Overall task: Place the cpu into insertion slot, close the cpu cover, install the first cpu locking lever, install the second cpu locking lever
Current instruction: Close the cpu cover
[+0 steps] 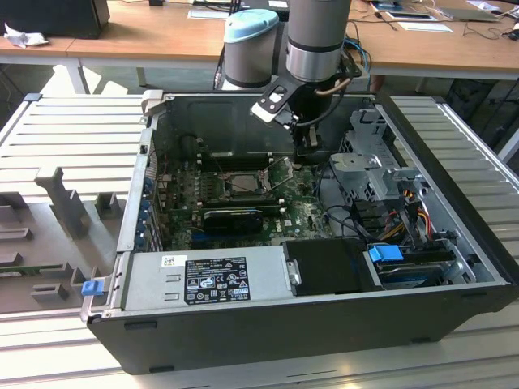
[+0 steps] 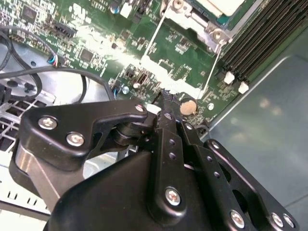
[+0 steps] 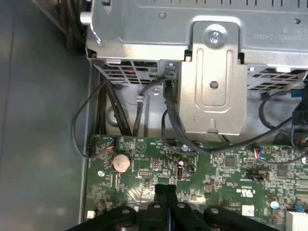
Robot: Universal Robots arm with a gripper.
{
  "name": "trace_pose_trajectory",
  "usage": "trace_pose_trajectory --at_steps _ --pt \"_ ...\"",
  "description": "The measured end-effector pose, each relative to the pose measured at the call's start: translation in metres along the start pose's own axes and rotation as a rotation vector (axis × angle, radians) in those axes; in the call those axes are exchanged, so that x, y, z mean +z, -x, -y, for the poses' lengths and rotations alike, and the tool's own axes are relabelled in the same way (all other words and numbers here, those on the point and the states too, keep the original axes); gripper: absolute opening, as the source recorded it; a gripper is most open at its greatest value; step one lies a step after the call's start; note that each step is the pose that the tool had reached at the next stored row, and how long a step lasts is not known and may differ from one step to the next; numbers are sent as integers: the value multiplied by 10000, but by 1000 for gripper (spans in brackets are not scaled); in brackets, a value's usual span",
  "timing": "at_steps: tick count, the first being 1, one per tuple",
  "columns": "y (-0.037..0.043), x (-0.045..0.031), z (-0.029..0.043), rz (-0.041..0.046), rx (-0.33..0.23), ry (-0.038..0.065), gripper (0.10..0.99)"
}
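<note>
Insertion slot (image 1: 241,185) near claw (image 1: 306,160), apart

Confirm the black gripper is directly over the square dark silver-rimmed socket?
No: the gripper hangs beside the socket, on the exterior view's right.

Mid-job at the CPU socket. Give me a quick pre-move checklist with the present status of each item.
1. cpu in the insertion slot: ok, its pale top lies inside the socket.
2. cpu cover down: ok, it looks flat around the chip.
3. locking levers latched: not ok, both thin rods stick out away from the socket.
4. end effector fingers: ok, shut, with nothing seen between them.
5. End effector touching the nearer lever: cannot tell.
6. Clearance from cables: ok, the tip is over bare board near the coin cell.
</note>
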State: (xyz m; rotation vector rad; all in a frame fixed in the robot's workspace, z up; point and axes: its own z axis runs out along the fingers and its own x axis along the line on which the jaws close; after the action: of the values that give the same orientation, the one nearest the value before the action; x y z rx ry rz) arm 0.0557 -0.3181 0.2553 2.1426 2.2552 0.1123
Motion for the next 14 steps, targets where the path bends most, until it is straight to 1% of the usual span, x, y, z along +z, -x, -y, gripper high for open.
trace_pose_trajectory --at_steps 2,4,7,9,12,14 --pt "2 11 -39 -1 -1 0 106" --pt "4 27 -47 0 0 -1 106" --pt "6 75 -61 1 -1 0 106" --pt "8 129 -66 1 0 0 106" --pt "8 138 -67 -3 0 -16 106" --pt "8 135 -65 -17 5 -142 106"
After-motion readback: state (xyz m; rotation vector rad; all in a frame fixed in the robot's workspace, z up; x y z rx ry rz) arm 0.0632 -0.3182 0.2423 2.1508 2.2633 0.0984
